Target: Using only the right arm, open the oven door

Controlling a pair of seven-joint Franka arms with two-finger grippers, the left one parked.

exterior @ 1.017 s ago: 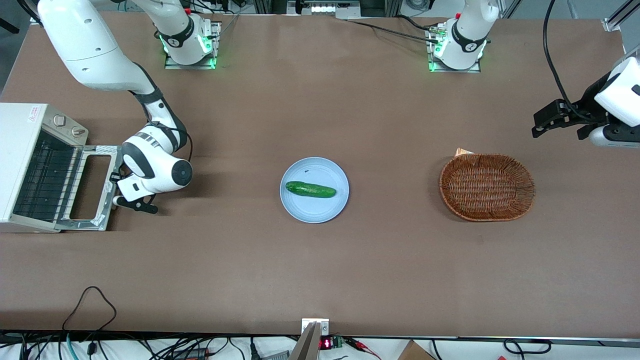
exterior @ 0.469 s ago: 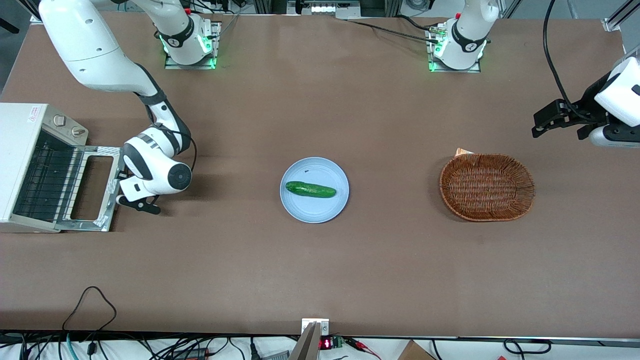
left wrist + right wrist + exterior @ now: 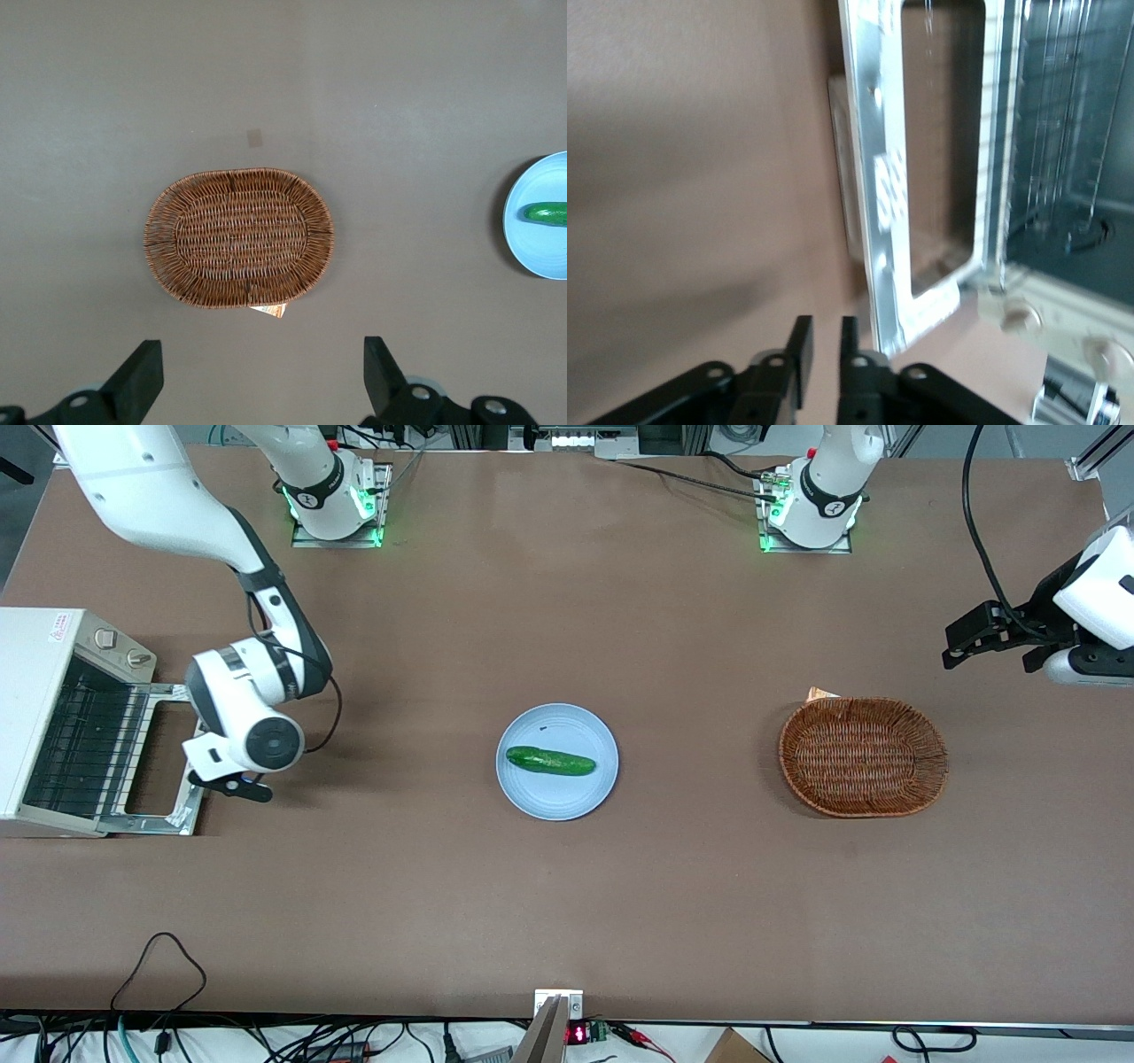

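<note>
The white toaster oven (image 3: pixel 35 691) stands at the working arm's end of the table. The oven door (image 3: pixel 151 824) is swung down, open and about flat, so the rack inside shows. The right arm's gripper (image 3: pixel 232 786) hangs just off the door's handle edge, above the table and not touching the door. In the right wrist view the gripper (image 3: pixel 824 341) has its black fingers (image 3: pixel 799 354) close together with a narrow gap and nothing between them. The silver door frame (image 3: pixel 877 177) lies beside them.
A light blue plate (image 3: pixel 580 797) with a cucumber (image 3: pixel 549 761) sits mid-table. A brown wicker basket (image 3: pixel 862 755) lies toward the parked arm's end and also shows in the left wrist view (image 3: pixel 239 237). Oven knobs (image 3: pixel 1010 314) show near the door hinge.
The right arm's wrist has risen and shifted a little toward the oven, closer to the door's handle edge. The door stays open and flat.
</note>
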